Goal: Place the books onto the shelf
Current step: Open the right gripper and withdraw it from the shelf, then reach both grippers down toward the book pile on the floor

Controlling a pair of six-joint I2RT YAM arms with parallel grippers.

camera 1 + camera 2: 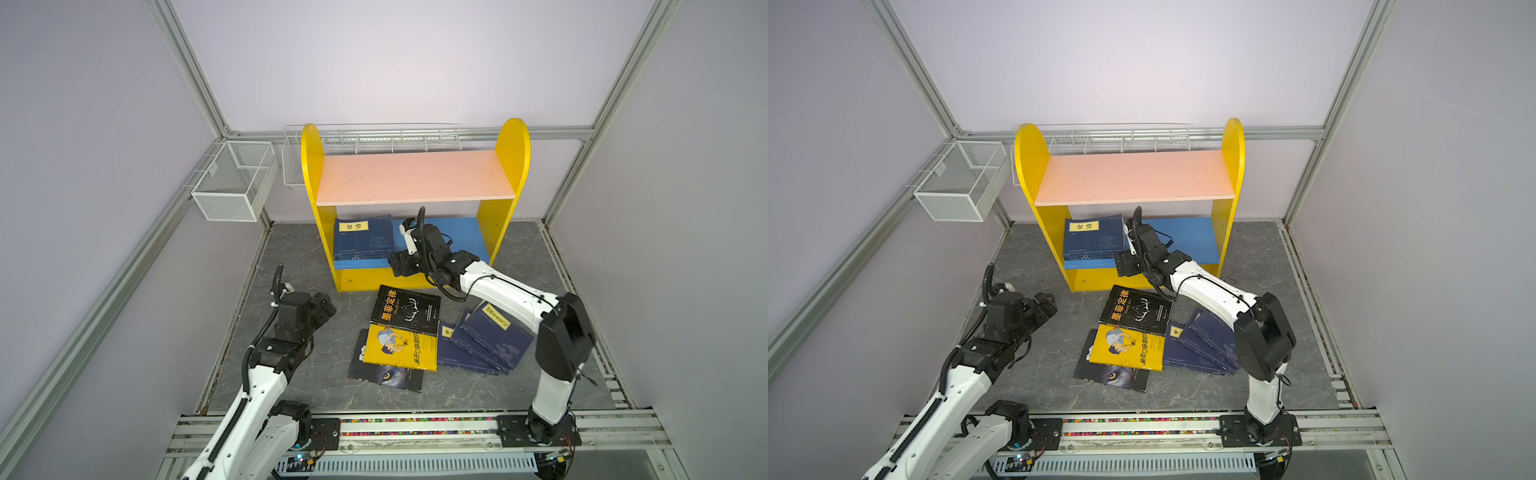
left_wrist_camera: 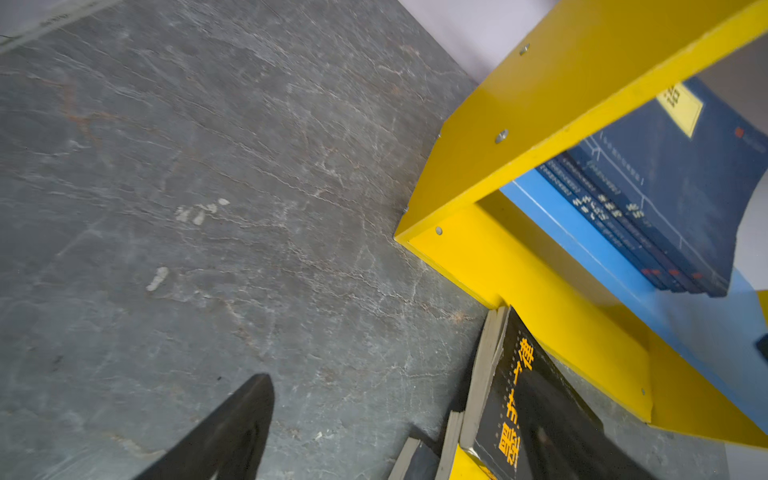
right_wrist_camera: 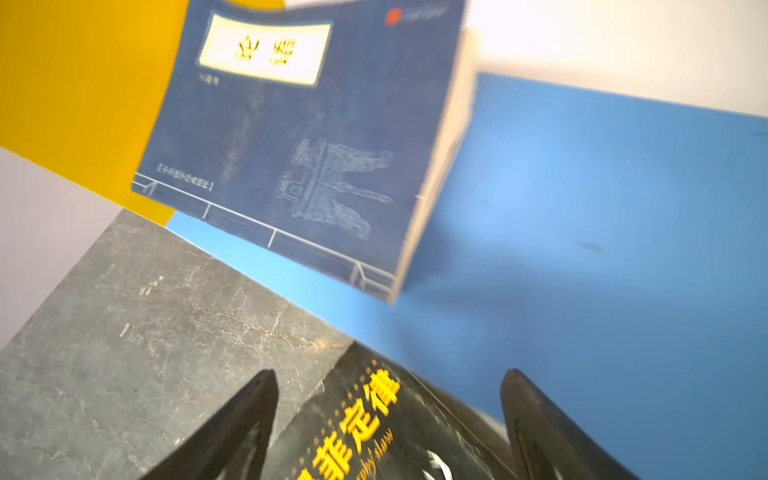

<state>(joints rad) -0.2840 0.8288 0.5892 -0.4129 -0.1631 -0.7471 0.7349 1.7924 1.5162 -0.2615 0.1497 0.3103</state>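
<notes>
Books (image 1: 365,237) in navy sit at the left end of the shelf (image 1: 503,166), on its blue lower board, just left of the right gripper (image 3: 390,374), whose jaws are spread and empty. The loose books (image 1: 405,324) lie on the gray tabletop (image 1: 299,257) near the shelf front. The left gripper (image 1: 326,308) hangs at the left, jaws apart and empty. Pale walls (image 1: 374,62) enclose everything.

Grey marbled surface (image 1: 291,257) bears the yellow-sided shelf (image 1: 312,166); a navy stack (image 1: 365,237) rests on its blue lower board (image 1: 467,232); before it, overlapping: black book (image 1: 405,309), yellow book (image 1: 401,347), wolf-eye book (image 1: 386,376), fanned navy books (image 1: 486,340).
</notes>
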